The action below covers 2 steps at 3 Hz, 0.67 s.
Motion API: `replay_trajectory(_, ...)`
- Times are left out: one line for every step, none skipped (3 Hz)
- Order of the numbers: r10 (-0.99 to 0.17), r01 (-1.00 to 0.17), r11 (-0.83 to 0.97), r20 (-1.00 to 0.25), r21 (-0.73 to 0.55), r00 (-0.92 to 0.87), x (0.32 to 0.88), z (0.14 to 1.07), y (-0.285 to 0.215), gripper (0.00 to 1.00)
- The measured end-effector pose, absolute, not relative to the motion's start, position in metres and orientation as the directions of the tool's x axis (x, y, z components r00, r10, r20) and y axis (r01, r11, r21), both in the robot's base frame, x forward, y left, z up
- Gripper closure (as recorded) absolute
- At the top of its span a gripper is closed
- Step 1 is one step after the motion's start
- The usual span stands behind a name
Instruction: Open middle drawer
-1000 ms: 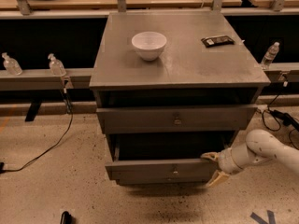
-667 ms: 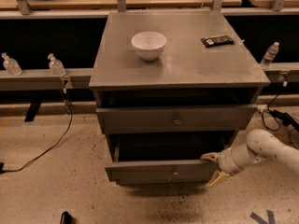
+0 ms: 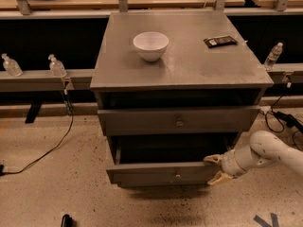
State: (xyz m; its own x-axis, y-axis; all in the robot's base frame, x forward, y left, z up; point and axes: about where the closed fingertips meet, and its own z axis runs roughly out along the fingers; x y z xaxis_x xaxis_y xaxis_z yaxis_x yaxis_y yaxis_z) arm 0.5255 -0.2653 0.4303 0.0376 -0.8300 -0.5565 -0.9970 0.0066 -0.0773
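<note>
A boxy dull-grey table (image 3: 189, 65) with drawers stands in the middle of the speckled floor (image 3: 52, 174), with a long rail (image 3: 28, 79) running behind it. The middle drawer (image 3: 151, 174), a long flat grey front with a small round metal knob (image 3: 177, 175) at its centre, is pulled out toward the near side, leaving a dark gap above it. The upper grey drawer front (image 3: 142, 121) sits further back, above it. A white rounded robot arm (image 3: 265, 152) reaches in from the right. Its gripper (image 3: 213, 170) is at the right end of the middle drawer's front. The jaws are spread apart, one pale fingertip (image 3: 212, 159) at the front's top edge and the other low beside it. Whether they press on the front cannot be told. On the table top, a round white bowl (image 3: 150, 45) stands left of centre and a flat black packet (image 3: 220, 41) lies far right. Small clear bottles (image 3: 57, 66) stand on the rail.
</note>
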Motion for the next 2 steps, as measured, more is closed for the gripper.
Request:
replay_trajectory(-0.83, -0.997, 0.007, -0.557, -0.077, 0.038, 0.5255, 0.4304, -0.2653, 0.41)
replay_trajectory(-0.83, -0.997, 0.007, -0.556, -0.077, 0.038, 0.5255, 0.433, -0.2652, 0.34)
